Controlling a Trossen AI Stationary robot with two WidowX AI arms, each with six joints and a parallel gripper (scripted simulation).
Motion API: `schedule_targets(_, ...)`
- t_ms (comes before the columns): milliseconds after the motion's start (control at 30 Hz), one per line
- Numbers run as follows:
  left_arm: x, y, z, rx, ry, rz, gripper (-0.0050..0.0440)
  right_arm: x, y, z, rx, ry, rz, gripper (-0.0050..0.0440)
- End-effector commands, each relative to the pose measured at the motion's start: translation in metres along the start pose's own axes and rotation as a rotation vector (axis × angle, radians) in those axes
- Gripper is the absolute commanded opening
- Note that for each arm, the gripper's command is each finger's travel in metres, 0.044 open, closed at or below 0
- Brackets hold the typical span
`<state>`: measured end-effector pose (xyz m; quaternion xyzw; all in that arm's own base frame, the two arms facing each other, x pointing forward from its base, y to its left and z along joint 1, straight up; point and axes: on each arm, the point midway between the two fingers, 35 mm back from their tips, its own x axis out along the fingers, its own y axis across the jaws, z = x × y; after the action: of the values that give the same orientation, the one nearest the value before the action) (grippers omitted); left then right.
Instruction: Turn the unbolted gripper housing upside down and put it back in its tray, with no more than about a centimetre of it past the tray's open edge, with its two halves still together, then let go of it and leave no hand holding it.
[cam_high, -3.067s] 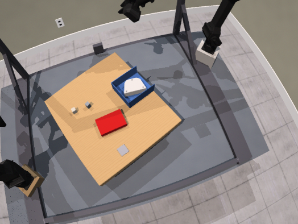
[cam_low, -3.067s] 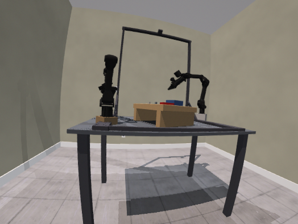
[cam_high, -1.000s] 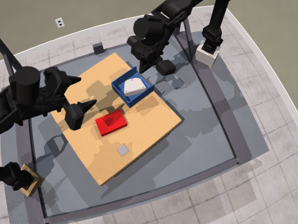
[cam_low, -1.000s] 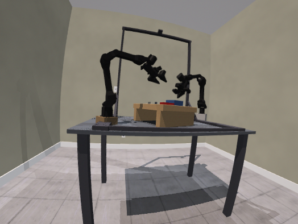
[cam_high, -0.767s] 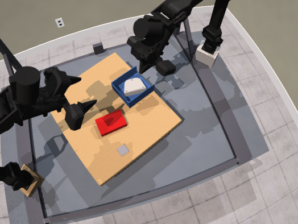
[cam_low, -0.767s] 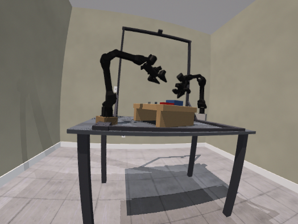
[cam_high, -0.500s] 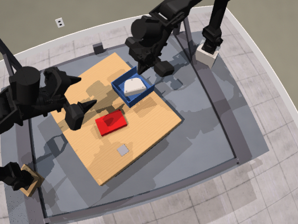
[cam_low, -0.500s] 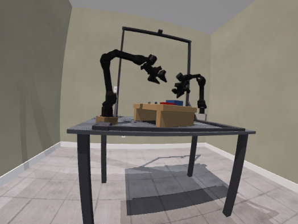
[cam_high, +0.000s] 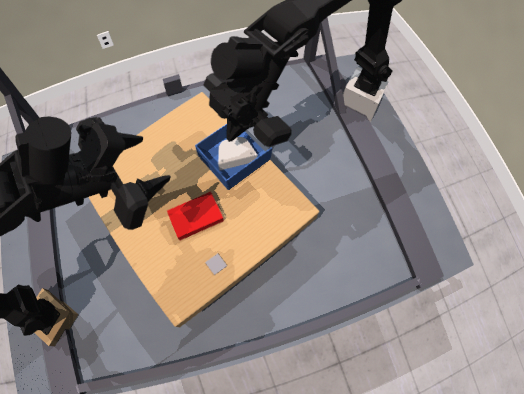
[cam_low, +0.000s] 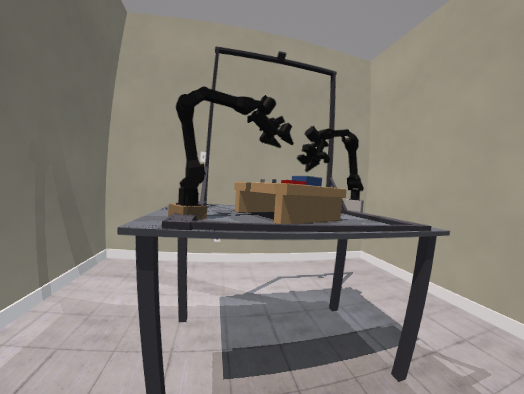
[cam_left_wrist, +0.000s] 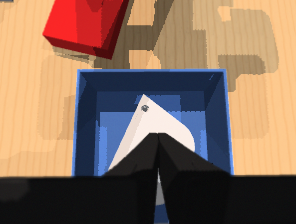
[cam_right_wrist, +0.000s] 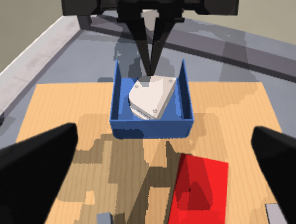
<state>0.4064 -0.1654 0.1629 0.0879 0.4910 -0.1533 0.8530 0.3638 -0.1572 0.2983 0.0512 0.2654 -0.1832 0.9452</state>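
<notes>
Housing (cam_high: 234, 154) (cam_left_wrist: 162, 121) (cam_right_wrist: 152, 95) lies in tray (cam_high: 229, 182) (cam_low: 312, 181) (cam_left_wrist: 150, 80) (cam_right_wrist: 151, 129) beneath closed left fingers (cam_high: 232, 131) (cam_low: 309, 164)

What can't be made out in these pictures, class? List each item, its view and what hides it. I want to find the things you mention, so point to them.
- White housing (cam_high: 237, 152) (cam_left_wrist: 165, 120) (cam_right_wrist: 152, 95): exterior view, hidden by the blue tray's walls (cam_high: 245, 170) (cam_low: 307, 180) (cam_left_wrist: 150, 80) (cam_right_wrist: 151, 129).
- Housing's near end: left wrist view, behind the left tool (cam_high: 231, 137) (cam_low: 307, 169) (cam_left_wrist: 157, 140) (cam_right_wrist: 150, 75).
- Red block's (cam_high: 195, 216) (cam_low: 293, 182) (cam_left_wrist: 82, 25) (cam_right_wrist: 202, 185) far end: left wrist view, cut by the top edge.
</notes>
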Motion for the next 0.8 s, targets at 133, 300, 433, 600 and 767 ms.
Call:
schedule_targets(133, -0.004, 0.0, 0.007, -0.002, -0.031, 0.0, 0.0, -0.006, -0.001, 0.008, 0.002, -0.025, -0.004, 0.0437)
schedule_targets(300, -0.001, 0.0, 0.006, -0.002, -0.031, 0.0, 0.0, -0.006, -0.001, 0.008, 0.002, -0.025, -0.004, 0.0437)
schedule_targets(433, 0.0, 0.0, 0.005, -0.002, -0.031, 0.0, 0.0, -0.006, -0.001, 0.008, 0.002, -0.025, -0.004, 0.0437)
schedule_targets(600, 0.004, 0.0, 0.003, -0.002, -0.031, 0.0, 0.0, -0.006, -0.001, 0.008, 0.002, -0.025, -0.004, 0.0437)
schedule_targets(767, 0.007, 0.0, 0.002, -0.002, -0.031, 0.0, 0.0, -0.006, -0.001, 0.008, 0.002, -0.025, -0.004, 0.0437)
